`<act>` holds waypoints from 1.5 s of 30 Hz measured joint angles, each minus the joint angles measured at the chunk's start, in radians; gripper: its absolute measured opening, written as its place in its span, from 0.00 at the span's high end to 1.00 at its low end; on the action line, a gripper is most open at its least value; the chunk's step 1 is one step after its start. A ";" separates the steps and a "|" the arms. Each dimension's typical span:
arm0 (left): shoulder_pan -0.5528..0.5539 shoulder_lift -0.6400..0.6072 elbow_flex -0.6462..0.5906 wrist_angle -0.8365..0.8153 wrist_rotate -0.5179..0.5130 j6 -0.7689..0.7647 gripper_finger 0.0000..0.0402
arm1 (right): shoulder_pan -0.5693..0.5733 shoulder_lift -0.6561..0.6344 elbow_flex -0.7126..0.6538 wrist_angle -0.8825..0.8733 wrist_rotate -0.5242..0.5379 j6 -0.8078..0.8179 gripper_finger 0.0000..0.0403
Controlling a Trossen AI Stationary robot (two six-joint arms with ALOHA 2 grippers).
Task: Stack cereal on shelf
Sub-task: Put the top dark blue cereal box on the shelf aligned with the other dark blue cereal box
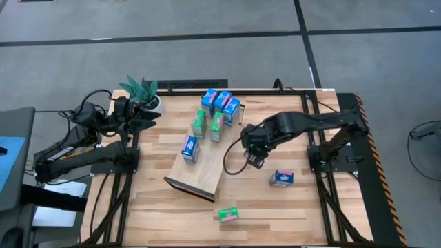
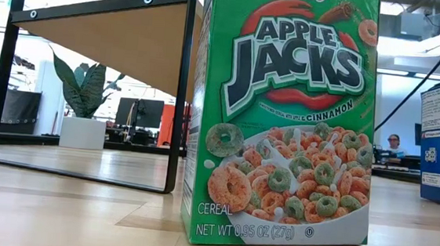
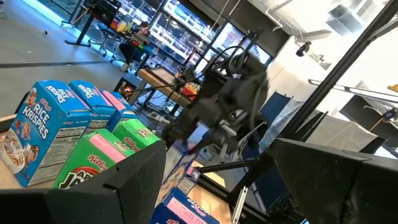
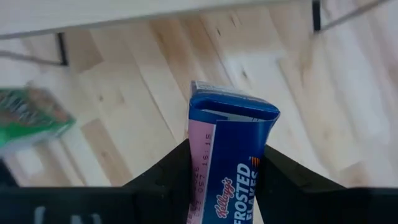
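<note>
We see the right gripper point(image 4: 227, 180) pinching a glossy blue Frosted Flakes carton point(image 4: 231, 155) just off the long edge of the flat pale-wood shelf point(image 1: 207, 172), above the slatted tabletop point(image 1: 289, 213). Our left gripper point(image 1: 141, 124) waits, fingers spread, beside a leafy plant point(image 1: 141, 88).

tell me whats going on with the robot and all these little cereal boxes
The right gripper is closed on a blue Frosted Flakes box, held just off the shelf's right edge. Six boxes already stand on the shelf. Two more sit on the table: a blue one to the right, and a green Apple Jacks box near the front. The left gripper waits, open, at the table's left by a plant.
</note>
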 joint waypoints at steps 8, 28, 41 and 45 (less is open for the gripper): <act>0.000 0.000 0.000 -0.001 -0.003 0.000 0.29 | 0.010 -0.001 0.225 -0.019 0.001 -0.363 0.59; 0.000 0.000 0.000 -0.043 -0.021 0.000 0.29 | 0.115 0.090 0.251 0.364 0.009 -1.289 0.59; 0.000 0.000 0.000 -0.055 -0.022 0.000 0.29 | 0.094 0.202 0.249 0.344 0.130 -1.549 0.59; 0.000 0.000 0.000 -0.056 -0.022 0.007 0.29 | 0.106 0.207 0.251 0.348 0.139 -1.584 0.59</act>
